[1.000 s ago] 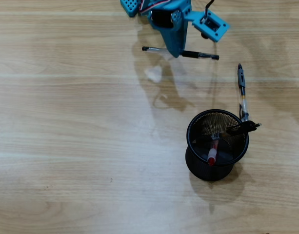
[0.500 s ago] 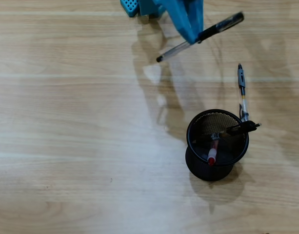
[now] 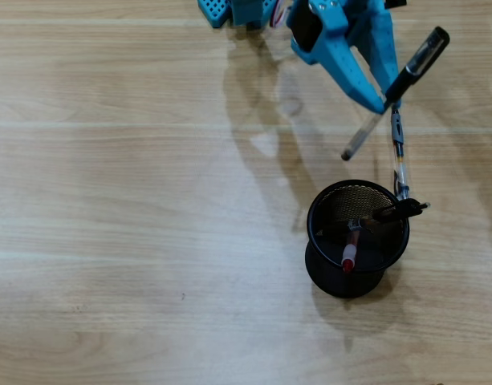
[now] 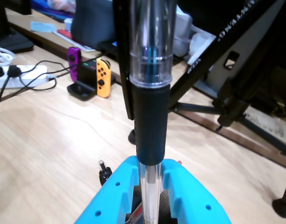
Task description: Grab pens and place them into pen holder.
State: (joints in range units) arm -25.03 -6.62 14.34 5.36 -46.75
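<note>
Above table, hand (image 3: 384,100) clamped on tilted black pen (image 3: 416,62), near pen holder (image 3: 322,204).

Black-capped clear pen (image 3: 390,91) tilts, raised above table. Grey-blue pen (image 3: 398,149) lies flat just beside black mesh pen holder (image 3: 319,263). Holder, upright, contains red pen (image 3: 349,255) and black pen (image 3: 396,211).

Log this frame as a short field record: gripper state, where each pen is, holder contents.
gripper: jaws shut on the held pen
held pen: black-capped, clear barrel, tilted, lifted above the table
pen on table: lies just beyond the pen holder's rim in the overhead view
pen holder: upright
red pen: inside the holder
black pen: inside, resting across the rim
</note>
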